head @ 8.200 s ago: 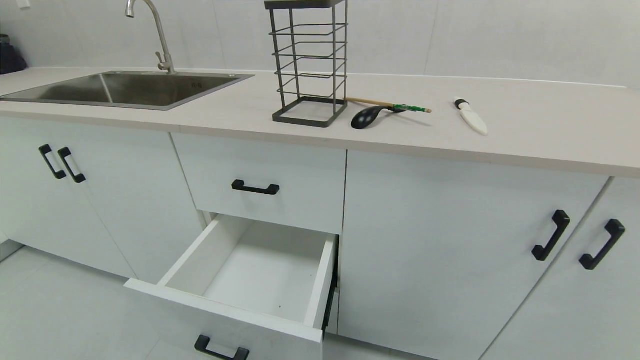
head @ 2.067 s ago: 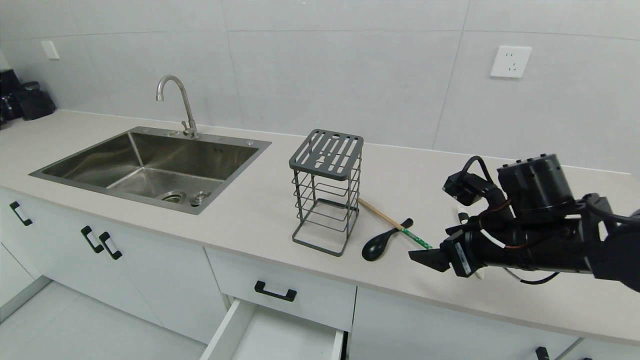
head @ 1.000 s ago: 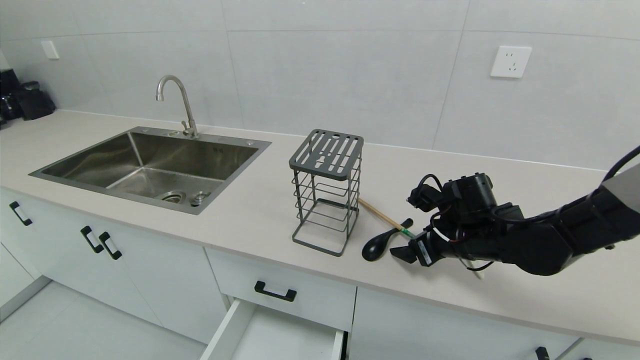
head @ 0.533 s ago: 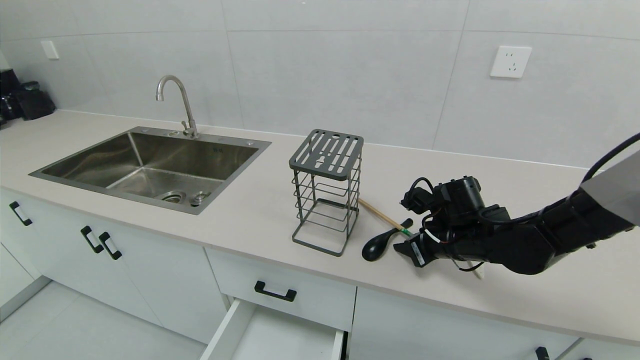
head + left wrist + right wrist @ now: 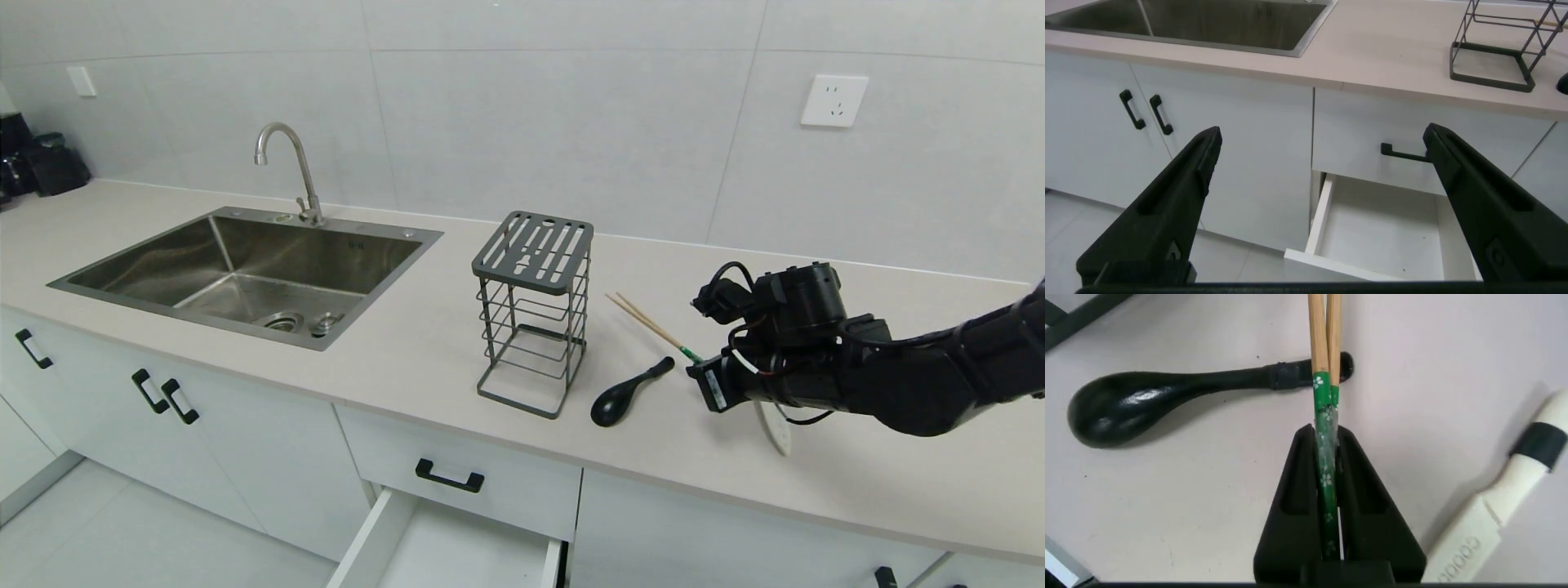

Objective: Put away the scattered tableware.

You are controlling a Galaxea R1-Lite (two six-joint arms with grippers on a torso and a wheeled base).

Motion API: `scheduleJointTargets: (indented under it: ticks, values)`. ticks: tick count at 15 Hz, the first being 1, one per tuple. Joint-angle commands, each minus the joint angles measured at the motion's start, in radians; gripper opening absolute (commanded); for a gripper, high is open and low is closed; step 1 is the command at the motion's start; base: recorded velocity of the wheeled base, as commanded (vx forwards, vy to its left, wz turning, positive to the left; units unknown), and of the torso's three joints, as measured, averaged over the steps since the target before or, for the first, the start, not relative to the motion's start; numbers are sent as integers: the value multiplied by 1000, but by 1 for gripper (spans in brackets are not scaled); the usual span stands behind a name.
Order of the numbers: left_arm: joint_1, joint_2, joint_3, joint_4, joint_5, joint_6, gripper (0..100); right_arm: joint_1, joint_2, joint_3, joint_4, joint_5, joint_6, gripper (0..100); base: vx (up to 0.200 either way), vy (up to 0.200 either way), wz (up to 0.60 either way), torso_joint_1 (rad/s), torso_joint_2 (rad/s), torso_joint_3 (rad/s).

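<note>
Two wooden chopsticks [image 5: 649, 327] are pinched by their green patterned ends in the right gripper [image 5: 698, 371], its fingers narrowed onto them, with their far tips near the wire rack [image 5: 532, 314]. Whether they clear the counter [image 5: 408, 359] is hard to judge. A white tool with a black band [image 5: 773, 425] lies half hidden behind the gripper — its print is cut off at the right wrist view's edge. A black spoon [image 5: 627, 394] lies on the counter between rack and gripper. The left gripper [image 5: 1323, 135] hangs spread wide, higher than the counter top, the open drawer [image 5: 1388, 237] below — the sink [image 5: 343, 257] is well to the left
</note>
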Motion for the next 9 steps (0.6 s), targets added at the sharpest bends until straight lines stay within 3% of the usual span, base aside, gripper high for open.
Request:
scheduleJointTargets:
  ticks: [1, 6, 9]
  values:
    - [0, 1, 0, 0, 0, 0, 100, -4, -86, 33, -2, -7, 1, 0, 0, 0, 0, 0, 0, 0]
    - [0, 1, 0, 0, 0, 0, 100, 7, -270, 114, -58, -6, 10, 0, 0, 0, 0, 0, 0, 0]
    - [0, 1, 0, 0, 0, 0, 100, 57, -328, 208, -319, 83, 1, 0, 0, 0, 0, 0, 0, 0]
